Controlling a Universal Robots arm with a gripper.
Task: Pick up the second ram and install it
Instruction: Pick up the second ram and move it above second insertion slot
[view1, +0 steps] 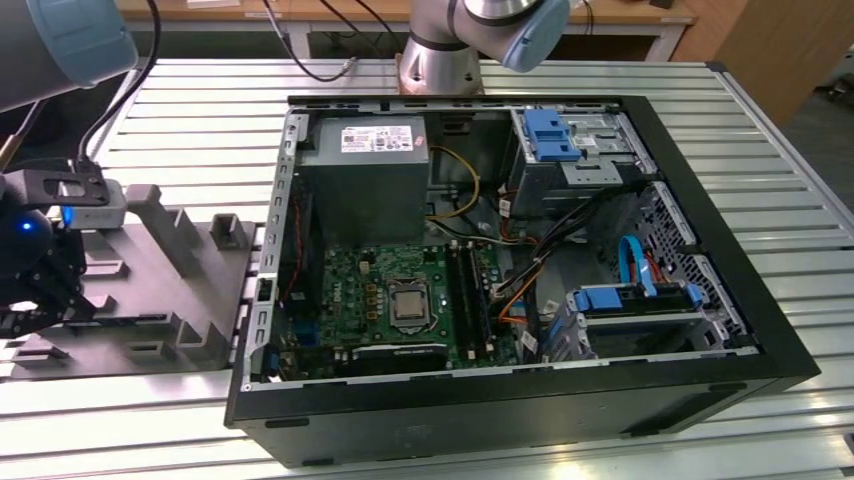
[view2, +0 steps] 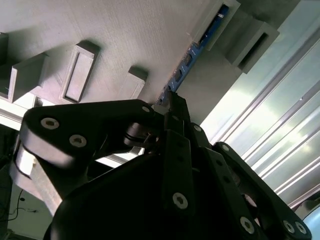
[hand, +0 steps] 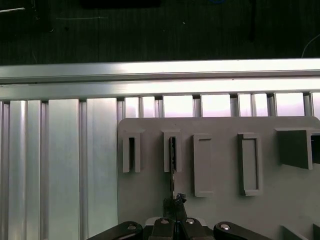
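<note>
Gripper (view2: 172, 97) pinched narrow on second ram (view2: 186, 62), seated in gray holder (hand: 220, 210) at the exterior view's left; I worry the end-grip lets it tilt and bind in its slot.

Grey blocks (hand: 202, 165) stand close beside the pincer (hand: 174, 201). The computer case (view1: 534, 405) is open on top. Cables (view1: 518, 290) crowd its slots (view1: 470, 288).

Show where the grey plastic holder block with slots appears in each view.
Exterior view: grey plastic holder block, the exterior view's left, beside the black computer case.
Second wrist view: holder block behind the black gripper.
First wrist view: holder block beyond the gripper.
Shared landmark: ribbed metal table.
</note>
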